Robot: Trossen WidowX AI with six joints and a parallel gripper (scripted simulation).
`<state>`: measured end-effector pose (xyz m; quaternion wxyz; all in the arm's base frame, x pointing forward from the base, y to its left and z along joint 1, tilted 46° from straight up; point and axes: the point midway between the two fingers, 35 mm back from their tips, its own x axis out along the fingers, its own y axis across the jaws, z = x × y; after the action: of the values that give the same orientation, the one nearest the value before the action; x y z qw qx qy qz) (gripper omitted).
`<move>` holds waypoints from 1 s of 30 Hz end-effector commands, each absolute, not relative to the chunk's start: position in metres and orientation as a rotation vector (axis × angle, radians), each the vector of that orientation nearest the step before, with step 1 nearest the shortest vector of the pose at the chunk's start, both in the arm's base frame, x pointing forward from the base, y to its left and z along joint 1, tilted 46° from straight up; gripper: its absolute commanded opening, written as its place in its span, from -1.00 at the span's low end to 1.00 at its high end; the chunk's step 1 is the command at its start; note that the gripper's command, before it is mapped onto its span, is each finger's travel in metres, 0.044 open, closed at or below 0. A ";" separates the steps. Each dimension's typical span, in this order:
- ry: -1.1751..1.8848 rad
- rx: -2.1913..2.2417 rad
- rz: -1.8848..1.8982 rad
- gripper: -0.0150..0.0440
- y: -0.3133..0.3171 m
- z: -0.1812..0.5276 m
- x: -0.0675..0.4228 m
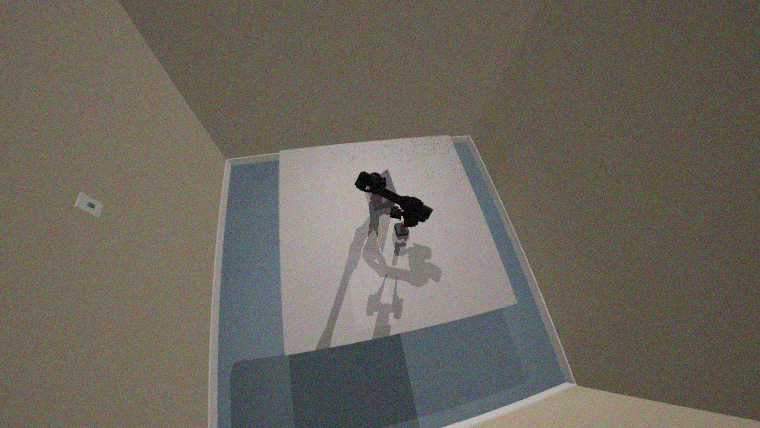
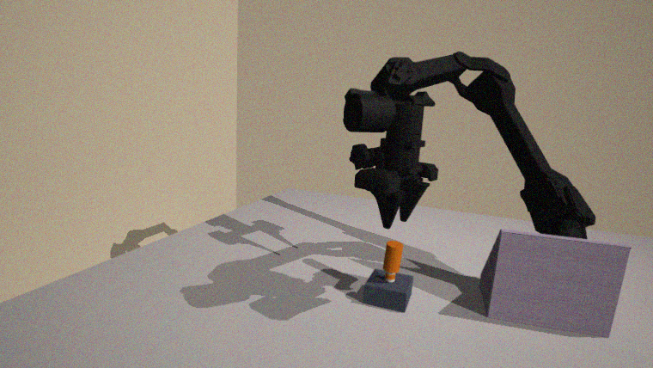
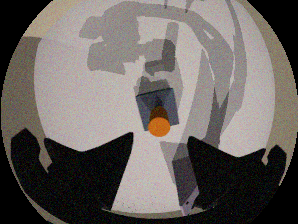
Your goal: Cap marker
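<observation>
Hanging directly above the holder block (image 2: 386, 291), the pincer (image 2: 396, 218) points straight down with its fingers parted and nothing between them; it is released and touches no object. Below it, with a visible gap of air between, the orange cap (image 2: 392, 258) sits on the marker (image 2: 390, 277), of which only a short pale band shows just above the holder block. The marker stands upright in the top face of the block, and the cap appears upright and in line with it. In the wrist view the cap (image 3: 158, 125) is seen end-on as an orange disc over the block's lower edge, between the two dark finger outlines. Behind and to one side of the holder block, a lilac box (image 2: 554, 282) rests on the desk (image 2: 137, 320), and the arm's base rises from behind it. Judged from these views, capping and pressing seem done, since so little of the marker shows; whether the cap clicked fully home cannot be confirmed. What remains is the withdrawal: the arm is above the block, not yet well away from it.
</observation>
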<state>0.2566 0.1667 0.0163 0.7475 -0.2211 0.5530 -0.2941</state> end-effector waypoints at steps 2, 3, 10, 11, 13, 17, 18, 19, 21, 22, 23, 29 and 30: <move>1.317 -0.744 -0.457 -0.07 0.164 0.012 0.255; 1.317 -0.744 -0.457 -0.16 0.164 0.012 0.255; 1.317 -0.744 -0.457 -0.49 0.164 0.012 0.255; 1.317 -0.744 -0.457 -0.49 0.164 0.012 0.255; 1.317 -0.744 -0.457 -0.49 0.164 0.012 0.255; 1.317 -0.744 -0.457 -0.49 0.164 0.012 0.255; 1.317 -0.744 -0.457 -0.49 0.164 0.012 0.255; 1.317 -0.744 -0.457 -0.49 0.164 0.012 0.255; 1.317 -0.744 -0.457 -0.49 0.164 0.012 0.255; 1.317 -0.744 -0.457 -0.49 0.163 0.011 0.255; 1.317 -0.744 -0.457 -0.49 0.162 0.010 0.255; 1.317 -0.744 -0.457 -0.49 0.156 0.005 0.257; 1.317 -0.744 -0.457 -0.49 0.155 0.004 0.257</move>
<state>0.2564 0.1600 0.0073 0.7048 -0.3308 0.5928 -0.2060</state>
